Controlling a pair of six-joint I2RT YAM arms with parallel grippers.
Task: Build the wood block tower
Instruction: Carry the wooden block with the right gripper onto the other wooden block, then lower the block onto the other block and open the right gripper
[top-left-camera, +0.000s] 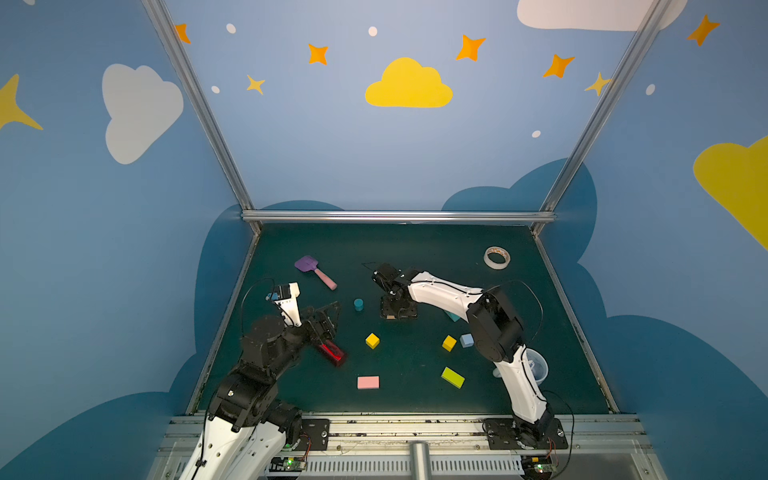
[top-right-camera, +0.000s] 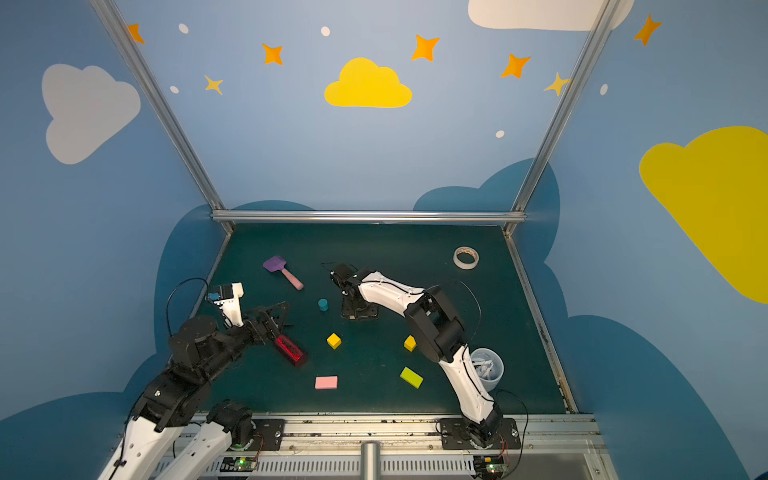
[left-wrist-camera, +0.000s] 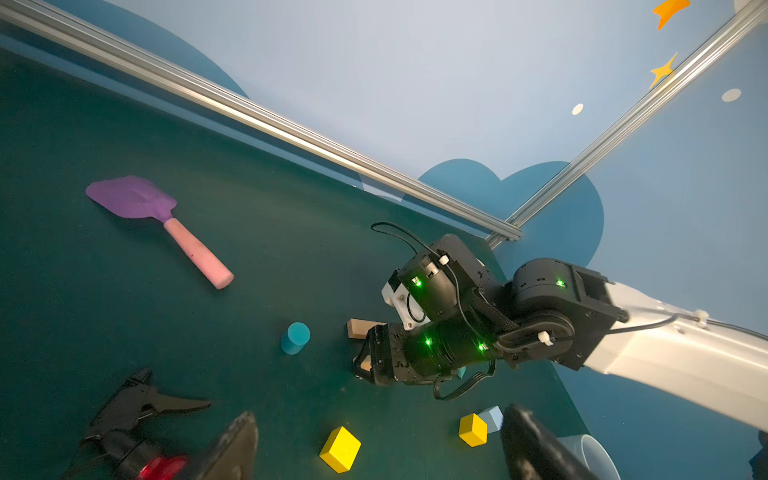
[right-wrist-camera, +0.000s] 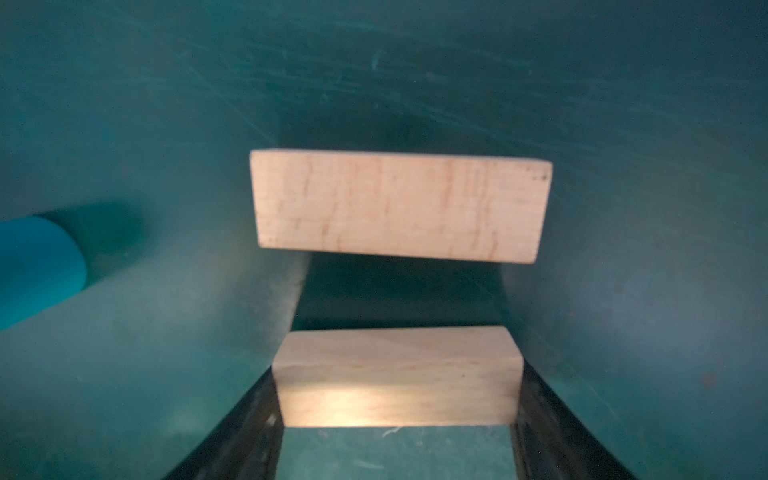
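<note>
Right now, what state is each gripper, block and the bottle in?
Right gripper, fingers shut on a tan bar.
Left gripper, open, empty.
Other tan bar, lying flat, loose.
Teal cylinder, upright, loose.
Pink slab, flat, unstacked.
Lime slab, flat, unstacked.
Red bottle, on its side.

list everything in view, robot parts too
tan bars: 2, bare wood, mid-table, side by side with a gap
pink slab: 1, pink, front middle
lime slab: 1, lime, front right
yellow cubes: 2, yellow, centre, apart
pale-blue cube: 1, pale blue, beside the right-hand yellow cube
teal cylinder: 1, teal, upright, left of the bars
teal block: 1, teal, mostly hidden, right of the bars
spatula: 1, purple, pink handle, back left
bottle: 1, red, lying at left
tape roll: 1, white, back right
cup: 1, clear, right front
table: 1, dark green
left end effector: 1, black, open, empty
right end effector: 1, black, closed on the nearer bar's ends
</note>
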